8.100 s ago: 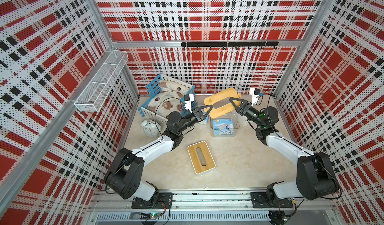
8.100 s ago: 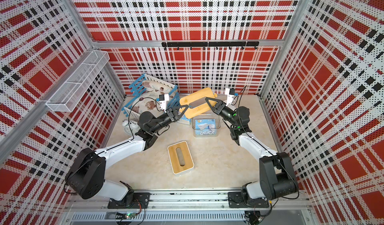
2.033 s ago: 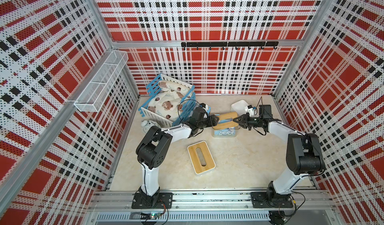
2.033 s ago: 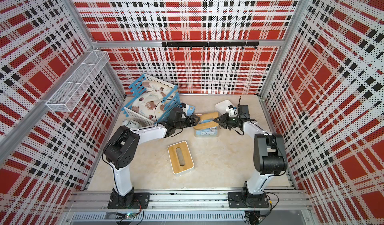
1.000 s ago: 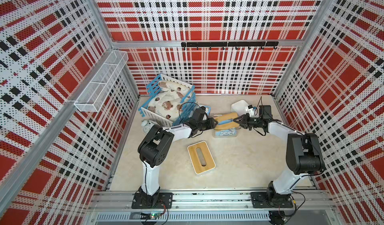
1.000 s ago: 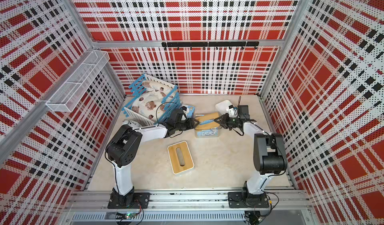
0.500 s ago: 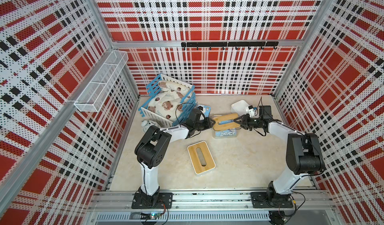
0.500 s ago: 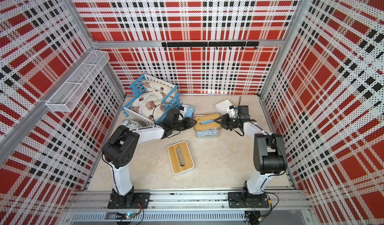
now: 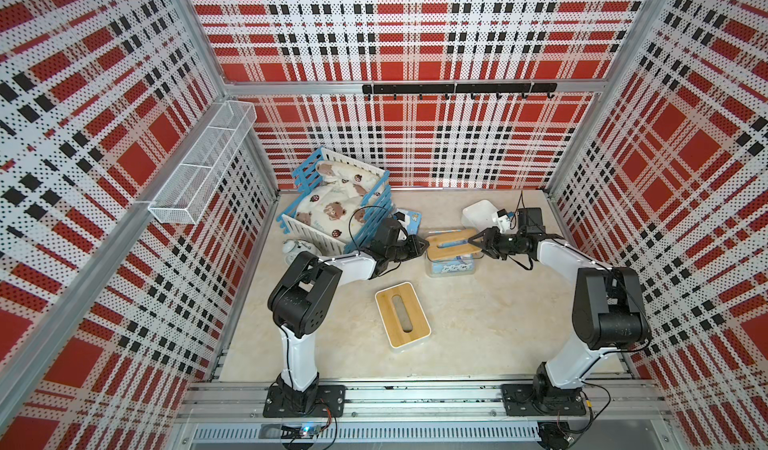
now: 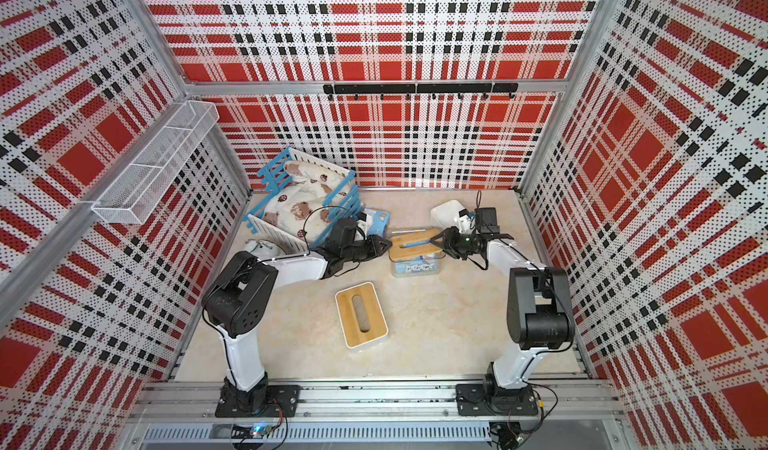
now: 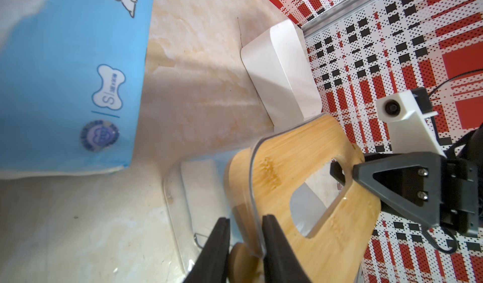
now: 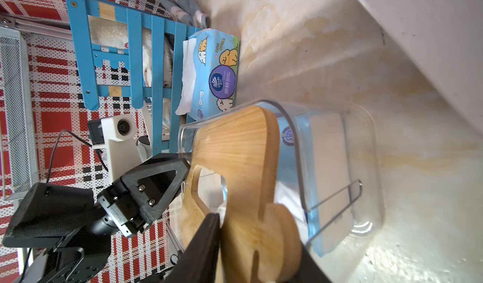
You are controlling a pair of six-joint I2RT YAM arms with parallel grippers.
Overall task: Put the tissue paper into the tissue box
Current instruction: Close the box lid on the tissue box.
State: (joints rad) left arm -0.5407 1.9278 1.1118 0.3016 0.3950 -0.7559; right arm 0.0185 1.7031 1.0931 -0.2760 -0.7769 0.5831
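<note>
seating the bamboo lid [image 9: 438, 251] on the clear tissue box [image 9: 432, 270] is judged the step in hand. one tissue paper pack [image 12: 329, 169] is seen inside the clear box, under the lid. a second pack [image 12: 214, 75] lies on the table [image 9: 478, 310] beyond the box's end nearer the left arm, just beside the blue crib [image 12: 136, 59].

the lid is not yet home. it is laid skewed and tilted across the box's rim, part of it inside the clear wall and part over it.

left gripper [image 11: 246, 217]: jaws drawn in narrow about the lid's end, clenched on the bamboo as far as the wrist view shows. right gripper [image 9: 476, 247]: jaws stood a little apart about the lid's opposite end. whether they bear on the wood cannot be told.

to be done well:
- the lid should be turned until its long edges run with the box's long walls.
- it should then be lowered level, both ends together, so that no corner is wedged on the rim.
- the box looks light and is held by nothing, so sideways push should be kept small or it may be slid along the table.
- white sheet is seen through the slot and should be kept from being trapped under the rim.
- release is best left until the lid is seen flush all round.
</note>
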